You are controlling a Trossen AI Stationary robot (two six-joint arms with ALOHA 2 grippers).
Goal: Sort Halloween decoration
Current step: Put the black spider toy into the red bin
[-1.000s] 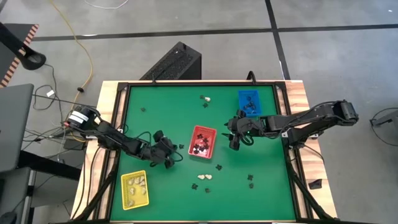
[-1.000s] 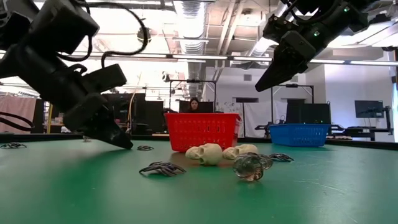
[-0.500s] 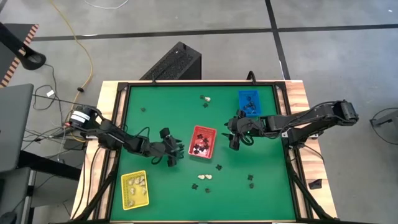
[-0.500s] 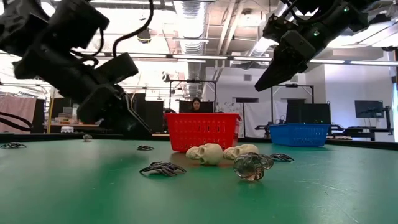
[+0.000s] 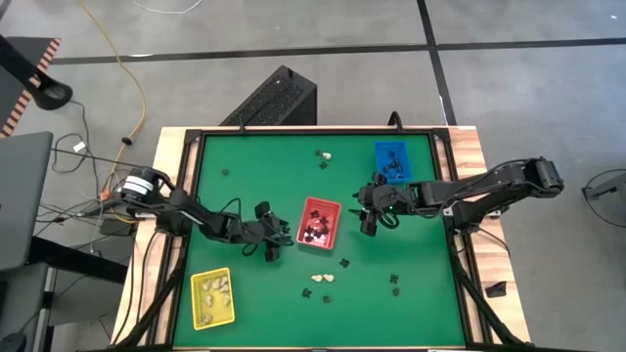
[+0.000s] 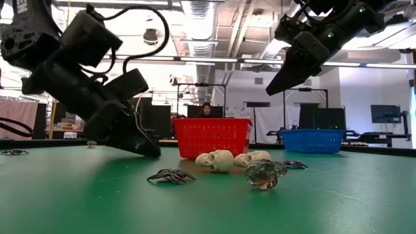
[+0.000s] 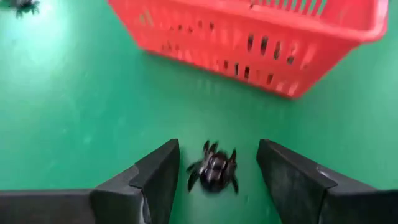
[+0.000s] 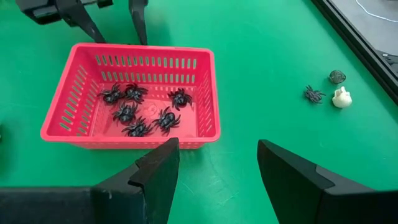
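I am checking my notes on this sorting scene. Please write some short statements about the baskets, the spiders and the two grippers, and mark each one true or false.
1. The red basket holds several black spiders. True.
2. The left gripper is shut on a spider. False: its fingers stand open, and a loose spider lies on the green mat between them, short of the basket.
3. The right gripper is open and holds nothing. True.
4. The yellow basket holds black spiders. False: it holds cream pieces.
5. Two cream skulls lie on the mat in front of the red basket in the low view. True.
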